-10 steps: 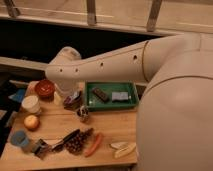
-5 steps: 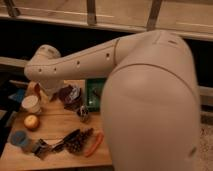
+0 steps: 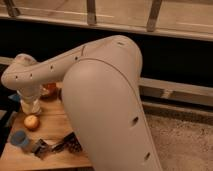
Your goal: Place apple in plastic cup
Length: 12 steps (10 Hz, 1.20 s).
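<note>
The apple (image 3: pixel 31 121), small and yellow-orange, lies on the left part of the wooden table (image 3: pixel 52 127). The light-blue plastic cup (image 3: pixel 20 138) stands upright in front of it, near the table's front left corner, apart from the apple. My gripper (image 3: pixel 30 104) hangs at the end of the white arm, just behind and above the apple, by a pale cup-like shape that I cannot separate from it. The apple is not held.
The big white arm (image 3: pixel 105 100) fills the middle and hides the table's right side. A red-brown bowl (image 3: pixel 50 89) shows behind the arm's end. Dark items (image 3: pixel 70 145) and a grey thing (image 3: pixel 40 148) lie at the front edge.
The arm has swung further left and its end has come down over the table's back left. The arm looks somewhat smaller but now hides the green tray and the right side.
</note>
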Motion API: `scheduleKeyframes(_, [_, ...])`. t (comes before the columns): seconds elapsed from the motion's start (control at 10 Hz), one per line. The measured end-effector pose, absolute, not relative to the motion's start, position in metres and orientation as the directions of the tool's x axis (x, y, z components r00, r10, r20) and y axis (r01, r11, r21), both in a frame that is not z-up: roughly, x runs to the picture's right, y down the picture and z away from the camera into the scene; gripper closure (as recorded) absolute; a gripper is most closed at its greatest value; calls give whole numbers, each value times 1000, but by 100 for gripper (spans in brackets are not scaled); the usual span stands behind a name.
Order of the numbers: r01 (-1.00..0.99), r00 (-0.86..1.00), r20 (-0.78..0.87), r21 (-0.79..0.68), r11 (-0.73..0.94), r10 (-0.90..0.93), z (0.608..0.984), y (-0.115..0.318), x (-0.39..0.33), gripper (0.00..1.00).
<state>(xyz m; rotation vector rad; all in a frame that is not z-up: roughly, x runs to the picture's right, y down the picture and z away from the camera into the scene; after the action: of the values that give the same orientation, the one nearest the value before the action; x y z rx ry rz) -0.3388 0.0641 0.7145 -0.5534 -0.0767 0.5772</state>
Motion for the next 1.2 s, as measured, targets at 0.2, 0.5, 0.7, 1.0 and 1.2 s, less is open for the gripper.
scheduleKeyframes(0.2, [-417,878,-52,-569,709,476,714,86,-359,22])
scheduleKeyframes(0.5, [-411,881,-50,-572,710,470,715,87,-359,22])
scheduleKeyframes(0.7, [-401,880,-39,-596,696,473,718,89,-363,22])
scheduleKeyframes(1.0, [-399,852,-33,-687,607,523,755,110,-356,22])
scheduleKeyframes(1.2, [-398,828,-29,-734,551,560,773,118,-350,22])
